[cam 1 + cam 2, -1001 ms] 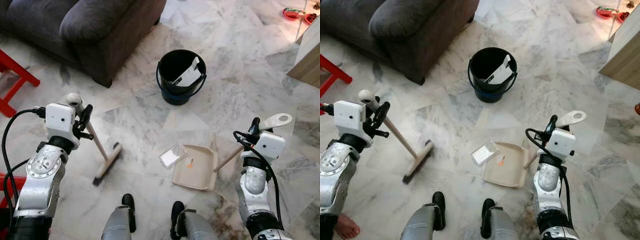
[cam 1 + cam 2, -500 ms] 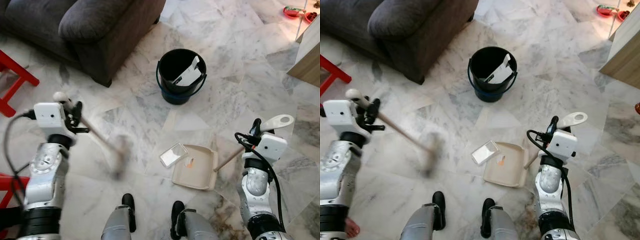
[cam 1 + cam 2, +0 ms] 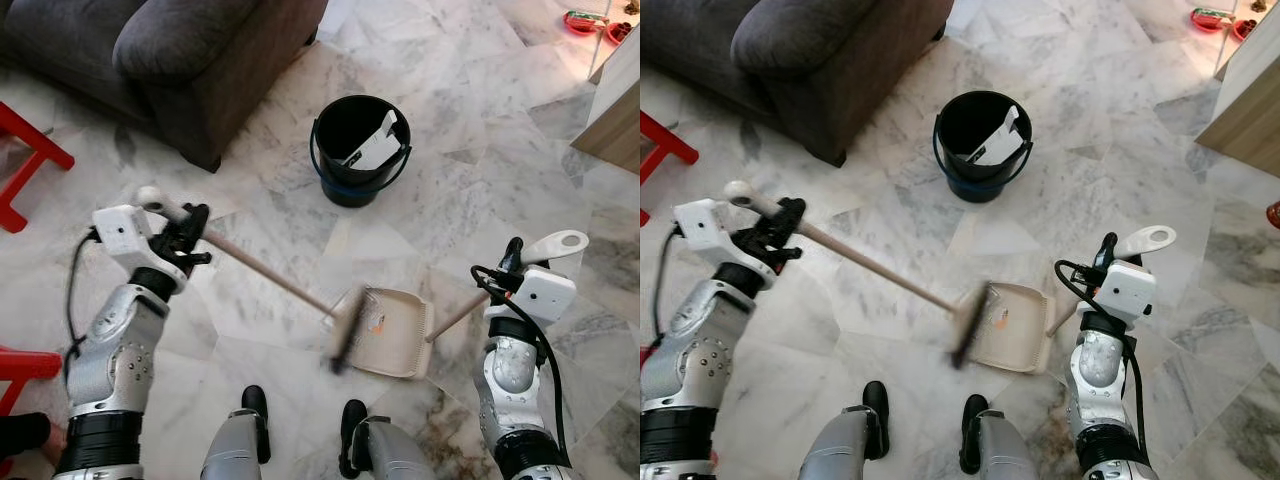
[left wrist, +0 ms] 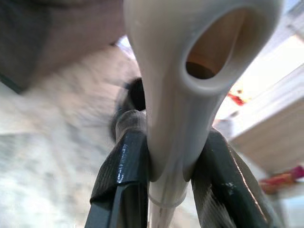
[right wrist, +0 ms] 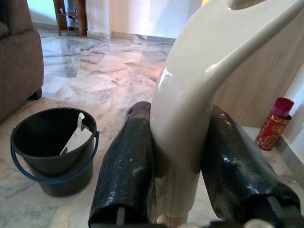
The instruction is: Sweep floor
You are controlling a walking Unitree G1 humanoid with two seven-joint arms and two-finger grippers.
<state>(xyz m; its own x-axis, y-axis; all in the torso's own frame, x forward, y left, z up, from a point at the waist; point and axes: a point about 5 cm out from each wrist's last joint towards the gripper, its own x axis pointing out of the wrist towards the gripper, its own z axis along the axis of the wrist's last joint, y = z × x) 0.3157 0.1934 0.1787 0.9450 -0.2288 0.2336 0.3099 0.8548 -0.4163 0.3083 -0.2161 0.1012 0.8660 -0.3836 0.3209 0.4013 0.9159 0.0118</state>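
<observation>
Robot sweeps with a broom into a dustpan on a marble floor.

Eye views: left gripper (image 3: 185, 235), middle left, clamps the broom (image 3: 345, 322), its head at the dustpan (image 3: 392, 332), lower centre; bucket (image 3: 358, 150) above. Wrist views: right gripper (image 5: 183, 178) clamps the dustpan handle.

brush head: dark bristled head of the wooden-handled brush (image 3: 345, 335) motion-blurred, covers beige plastic dustpan (image 3: 395, 335) front lip
grey fabric sofa (image 3: 150, 60): cut off by top edge
red metal frame (image 3: 30, 160): cut off at left edge
left wrist background: blurred
</observation>
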